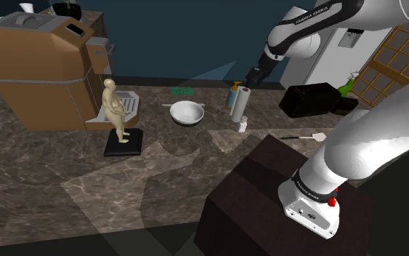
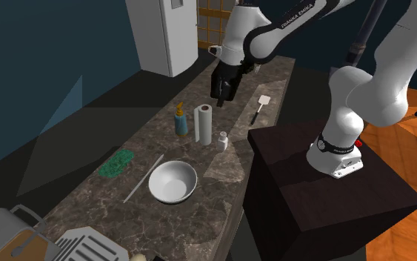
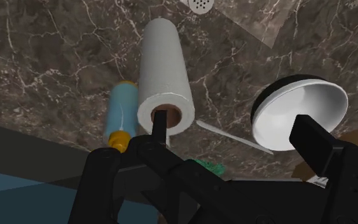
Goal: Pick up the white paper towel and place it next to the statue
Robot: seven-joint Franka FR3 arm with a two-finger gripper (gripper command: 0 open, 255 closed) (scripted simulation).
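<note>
The white paper towel roll [image 1: 240, 104] [image 2: 204, 124] stands upright on the dark marble counter [image 1: 65, 167]. A tan statue [image 1: 114, 109] on a black base [image 1: 123, 142] stands far off toward the shoulder view's left. My gripper [image 1: 256, 76] [image 2: 221, 93] hangs above the roll, apart from it. In the wrist view my gripper [image 3: 234, 137] is open, and the roll's hollow top [image 3: 165, 114] sits just beyond one finger [image 3: 158, 127], not between the two.
A blue bottle [image 1: 232, 94] [image 3: 121, 111] stands right beside the roll, with a small white shaker [image 1: 243, 125] in front. A white bowl [image 1: 187, 113] [image 3: 301, 114] lies between roll and statue. A brown machine [image 1: 39, 69], green cloth [image 2: 116, 162], spatula [image 1: 304, 136] and black box [image 1: 308, 100] are nearby.
</note>
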